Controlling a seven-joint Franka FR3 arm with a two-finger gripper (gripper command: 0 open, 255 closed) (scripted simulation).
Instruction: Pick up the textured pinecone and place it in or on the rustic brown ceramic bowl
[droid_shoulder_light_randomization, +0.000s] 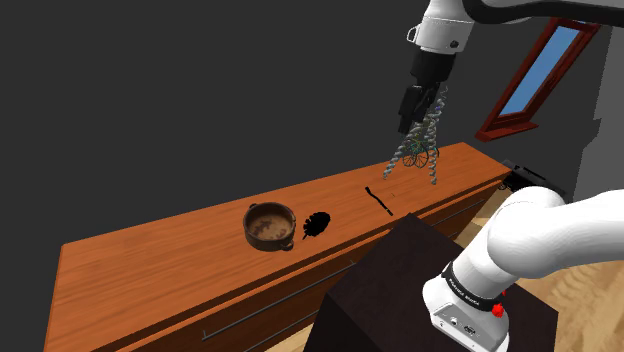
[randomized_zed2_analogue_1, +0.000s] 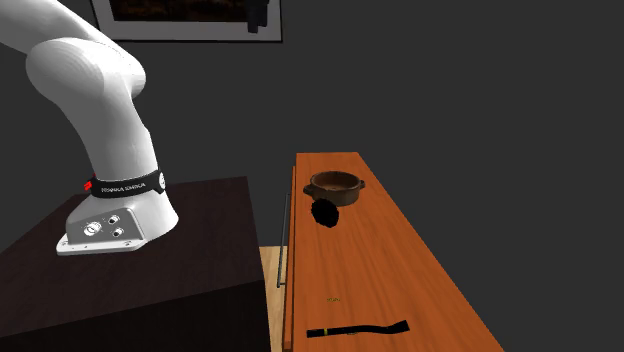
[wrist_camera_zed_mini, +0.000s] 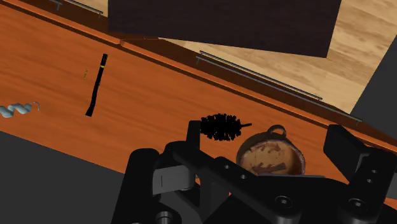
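Note:
The pinecone (droid_shoulder_light_randomization: 315, 225) is a small black spiky lump lying on the wooden countertop (droid_shoulder_light_randomization: 150, 270), right beside the brown two-handled bowl (droid_shoulder_light_randomization: 269, 225) on the shoulder view's right of it. My gripper (droid_shoulder_light_randomization: 413, 124) hangs high above both, and holds nothing. In the wrist view the two black fingers (wrist_camera_zed_mini: 193, 136) stand wide apart, open, around my gripper (wrist_camera_zed_mini: 267, 142), with the pinecone (wrist_camera_zed_mini: 221, 127) and bowl (wrist_camera_zed_mini: 270, 159) far below between them. The second exterior view shows the pinecone (randomized_zed2_analogue_1: 326, 212) just in front of the bowl (randomized_zed2_analogue_1: 335, 187).
A thin black stick (droid_shoulder_light_randomization: 379, 200) lies on the counter between the pinecone and a grey twisted spiral ornament (droid_shoulder_light_randomization: 415, 152) at the far end. My dark stand (droid_shoulder_light_randomization: 400, 290) sits against the counter's front, which has drawer handles (wrist_camera_zed_mini: 254, 73). A red-framed window (droid_shoulder_light_randomization: 540, 75) is behind.

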